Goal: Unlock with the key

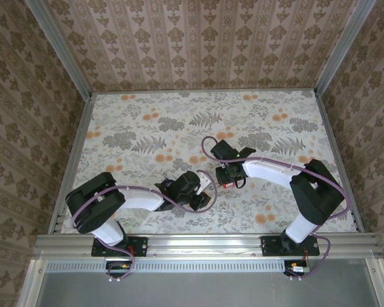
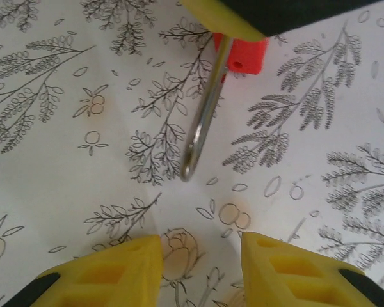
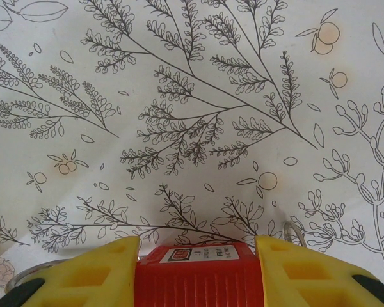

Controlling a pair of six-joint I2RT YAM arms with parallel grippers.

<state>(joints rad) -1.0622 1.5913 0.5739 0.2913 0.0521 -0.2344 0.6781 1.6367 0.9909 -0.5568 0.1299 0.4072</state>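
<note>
Bordering floral tablecloth (image 1: pixel 153 121), patterned wallpaper walls (image 1: pixel 198 38).

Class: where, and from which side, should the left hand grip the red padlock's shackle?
Probably its curved tip, straight ahead of the left hand: the thin metal shackle juts toward it from the small red padlock body, which the right hand holds.

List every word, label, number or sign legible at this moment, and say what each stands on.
Label on the padlock, held in the right claw: a white strip with a red square and tiny print, too small to read.
Tablecloth: drawn plants and fruit, no text.
No other writing is legible.
</note>
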